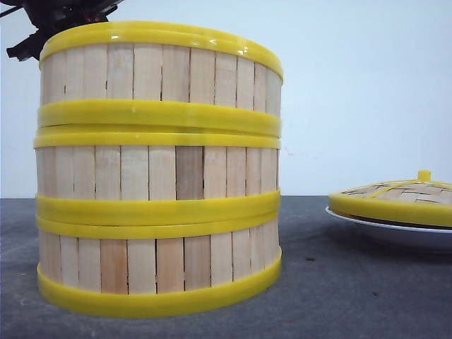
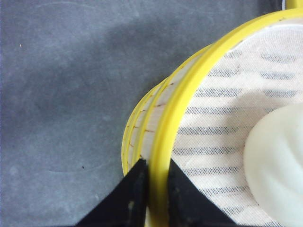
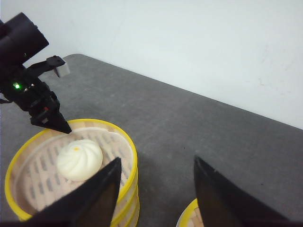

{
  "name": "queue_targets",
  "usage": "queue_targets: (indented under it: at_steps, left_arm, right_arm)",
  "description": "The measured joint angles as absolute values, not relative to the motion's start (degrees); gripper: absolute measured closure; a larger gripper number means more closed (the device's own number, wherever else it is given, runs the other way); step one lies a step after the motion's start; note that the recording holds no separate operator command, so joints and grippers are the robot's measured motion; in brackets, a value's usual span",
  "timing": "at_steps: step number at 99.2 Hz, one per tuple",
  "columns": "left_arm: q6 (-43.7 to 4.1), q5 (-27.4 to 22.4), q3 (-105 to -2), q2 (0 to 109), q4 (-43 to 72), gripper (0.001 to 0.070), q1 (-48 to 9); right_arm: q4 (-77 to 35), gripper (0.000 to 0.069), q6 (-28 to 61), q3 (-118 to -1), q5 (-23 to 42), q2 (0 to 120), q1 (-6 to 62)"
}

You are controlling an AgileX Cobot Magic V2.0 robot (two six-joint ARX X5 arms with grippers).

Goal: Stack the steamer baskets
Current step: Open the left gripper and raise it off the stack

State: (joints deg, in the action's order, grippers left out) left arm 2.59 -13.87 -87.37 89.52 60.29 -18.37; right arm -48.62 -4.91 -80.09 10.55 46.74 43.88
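Three steamer baskets stand stacked at the left of the front view: bottom [image 1: 159, 265], middle [image 1: 157, 173] and top basket [image 1: 161, 72], which sits slightly tilted. My left gripper [image 2: 156, 177] is shut on the top basket's yellow rim [image 2: 177, 104], one finger outside the wall and one inside. A white bun [image 2: 277, 165] lies on a cloth liner inside that basket. From the right wrist view the stack [image 3: 71, 165] with the bun [image 3: 79, 159] and the left gripper [image 3: 49, 120] at its far rim shows. My right gripper [image 3: 156, 187] hangs open above the table beside the stack, holding nothing.
A flat woven lid with yellow rim and knob [image 1: 399, 196] rests on a white plate [image 1: 385, 229] at the right. Its edge [image 3: 189, 215] shows under my right fingers. The grey tabletop [image 1: 332, 282] runs back to a white wall.
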Motion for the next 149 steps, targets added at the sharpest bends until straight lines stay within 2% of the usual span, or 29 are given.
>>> queue_targets:
  at_steps: [41,47,61,67,79,95,120,133,149]
  left_arm:
    - [2.5,-14.1,-87.9,90.8,61.6,0.0675,-18.2]
    - [2.3,-14.1,-87.9,90.9,62.2,0.0631,-18.2]
    - [2.3,-14.1,-87.9,91.5,62.7,0.0442,-18.2]
    - [2.2,-14.1,-87.9,91.5,62.5,0.041,-18.2]
    - [2.1,-14.1,-87.9,91.5,61.3,0.0397,-18.2]
    - [2.1,-14.1,-87.6,89.7,57.6,0.0389,-17.6]
    - [1.1,-14.1,-87.5,72.4,45.4,0.0394,-14.3]
    - [0.6,-13.3,-87.7,63.9,42.3,0.0394,-12.8]
    - [0.6,-11.9,-87.7,55.8,43.9,0.0394,-11.6]
  right_arm:
    - [-48.6,0.0399,-4.9,-80.1,10.5,46.7,43.9]
    - [-48.6,0.0399,-4.9,-80.1,10.5,46.7,43.9]
    - [-48.6,0.0399,-4.9,-80.1,10.5,46.7,43.9]
    - [-48.6,0.0399,-4.9,-80.1,10.5,46.7,43.9]
    - [-48.6,0.0388,-4.9,-80.1,10.6,46.7,43.9]
    - [-49.9,0.0261,-5.2,-80.1,13.8,47.6,43.9]
    - [-51.6,0.024,-6.4,-80.1,16.2,52.4,41.3]
    - [-51.7,0.024,-6.9,-80.1,11.8,56.4,37.0]
    - [-53.1,0.024,-7.4,-80.1,6.1,61.3,29.3]
